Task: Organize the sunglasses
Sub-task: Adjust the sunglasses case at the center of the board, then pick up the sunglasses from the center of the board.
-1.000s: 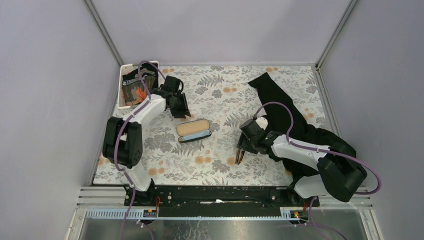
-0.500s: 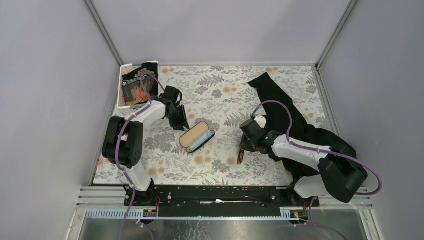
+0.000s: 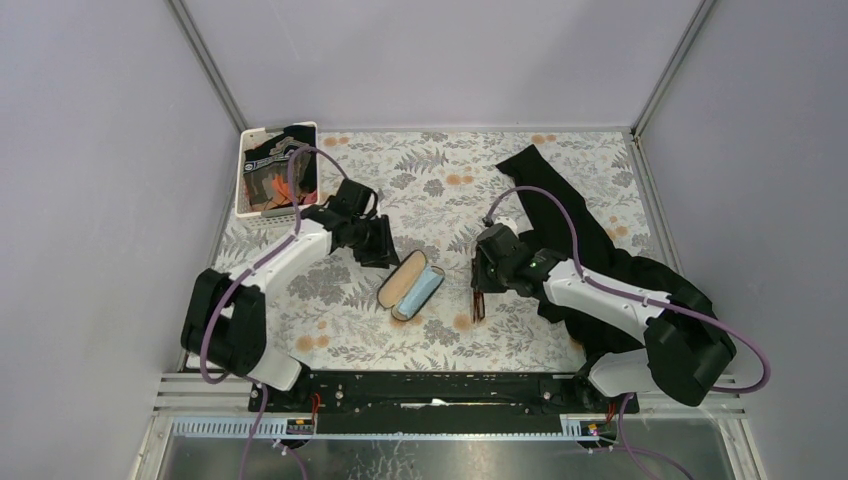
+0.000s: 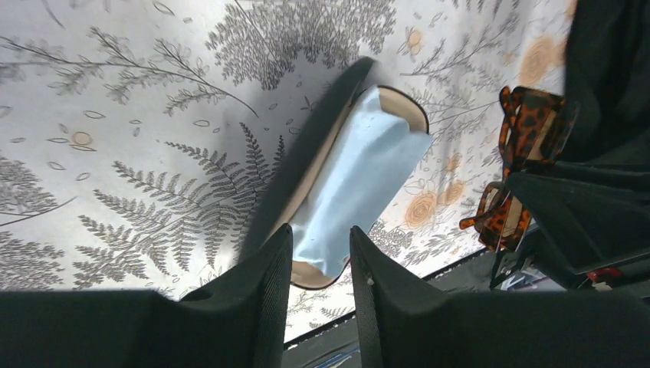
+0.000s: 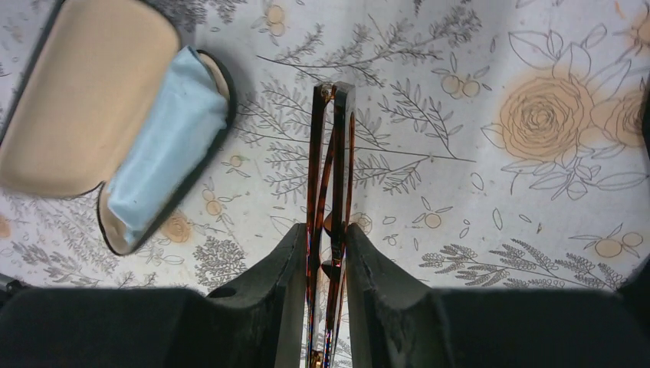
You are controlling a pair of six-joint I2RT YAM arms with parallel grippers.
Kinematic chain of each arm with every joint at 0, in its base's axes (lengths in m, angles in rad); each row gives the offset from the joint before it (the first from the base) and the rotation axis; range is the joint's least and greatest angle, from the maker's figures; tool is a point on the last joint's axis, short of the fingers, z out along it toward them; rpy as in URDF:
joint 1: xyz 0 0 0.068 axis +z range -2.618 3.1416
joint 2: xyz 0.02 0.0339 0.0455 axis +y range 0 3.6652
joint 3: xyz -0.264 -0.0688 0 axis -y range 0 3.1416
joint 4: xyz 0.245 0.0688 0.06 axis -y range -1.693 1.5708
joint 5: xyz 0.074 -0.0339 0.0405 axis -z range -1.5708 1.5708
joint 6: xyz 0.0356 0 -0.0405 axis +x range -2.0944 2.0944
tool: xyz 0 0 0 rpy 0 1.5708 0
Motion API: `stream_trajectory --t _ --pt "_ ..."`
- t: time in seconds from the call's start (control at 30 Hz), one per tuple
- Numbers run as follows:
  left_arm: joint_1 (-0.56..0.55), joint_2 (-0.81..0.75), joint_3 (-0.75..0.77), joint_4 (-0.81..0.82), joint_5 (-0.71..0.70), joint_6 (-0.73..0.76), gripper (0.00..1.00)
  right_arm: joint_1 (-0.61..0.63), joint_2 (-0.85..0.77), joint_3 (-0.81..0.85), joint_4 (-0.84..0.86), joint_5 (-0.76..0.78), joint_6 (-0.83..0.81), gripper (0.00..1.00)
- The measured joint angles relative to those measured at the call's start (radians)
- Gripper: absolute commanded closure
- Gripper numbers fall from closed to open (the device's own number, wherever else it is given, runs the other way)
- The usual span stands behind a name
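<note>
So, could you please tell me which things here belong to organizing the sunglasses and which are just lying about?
For the job: sunglasses, open glasses case, blue cloth inside it.
Lying about: black garment, white tray at far left.

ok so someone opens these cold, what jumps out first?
The folded tortoiseshell sunglasses, pinched edge-up in the right gripper over the floral tablecloth, mid-table. Just left of them lies the open black case, tan-lined with a light-blue cloth in one half, the left gripper hovering just above it, part open. A black garment sprawls along the right side.
</note>
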Motion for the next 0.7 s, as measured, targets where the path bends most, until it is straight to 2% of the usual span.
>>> stream_trajectory --t 0.17,0.43,0.57,0.63,0.7 --pt "0.041 -0.046 0.027 -0.004 0.001 0.008 0.61 0.000 -0.019 0.042 -0.037 -0.025 -0.045 0.79" --pt "0.073 -0.001 0.048 -0.011 -0.019 0.027 0.60 0.000 -0.042 0.059 -0.051 -0.070 -0.054 0.78" --pt "0.108 0.021 0.049 -0.011 -0.034 0.032 0.43 0.000 -0.051 0.060 -0.051 -0.093 -0.053 0.78" --pt "0.119 0.042 0.049 -0.008 -0.035 0.038 0.41 0.000 -0.053 0.061 -0.050 -0.103 -0.052 0.78" --pt "0.121 0.082 0.053 -0.003 -0.031 0.037 0.43 0.000 -0.054 0.061 -0.049 -0.121 -0.050 0.78"
